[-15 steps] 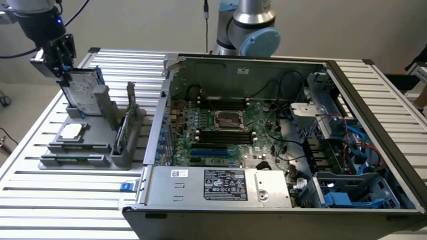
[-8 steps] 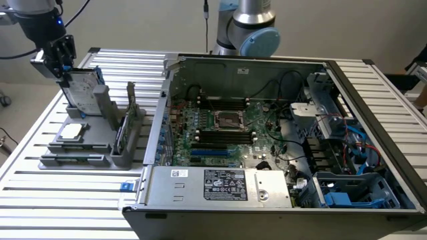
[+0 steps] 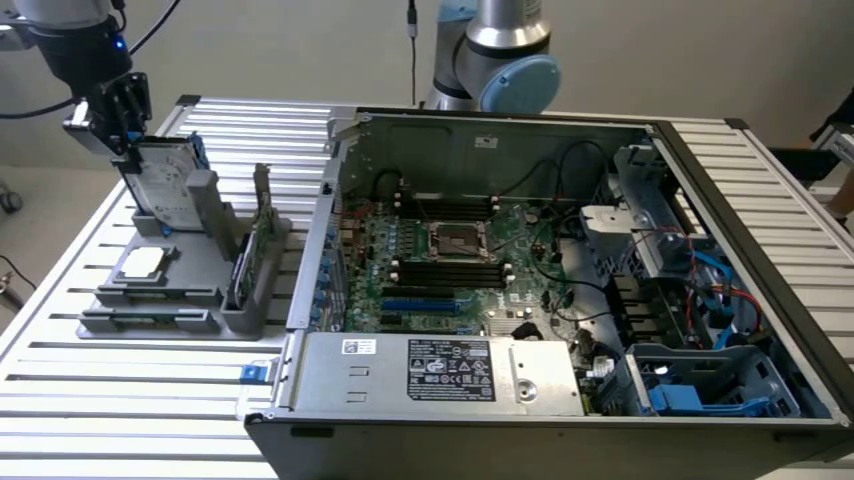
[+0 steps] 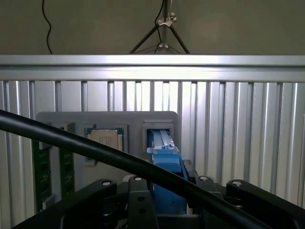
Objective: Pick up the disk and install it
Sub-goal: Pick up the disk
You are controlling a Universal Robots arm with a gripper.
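The gripper (image 3: 130, 128) is straddling the disk (image 3: 166, 176) in its grey stand (image 3: 200, 205), so the pick-up is underway. Whether its jaws are biting, I cannot tell. Lifting needs a firm hold.

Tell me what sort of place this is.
Most likely a robotics lab bench set up for computer assembly: a robot arm works at a slatted metal table, an open computer case lies on it with the motherboard exposed, and a grey fixture tray holds loose parts beside it.

We see soft, even light; the slatted surface (image 3: 134, 420) glares, brightest along its far edge, while the computer case (image 3: 534, 135) lies dim inside.
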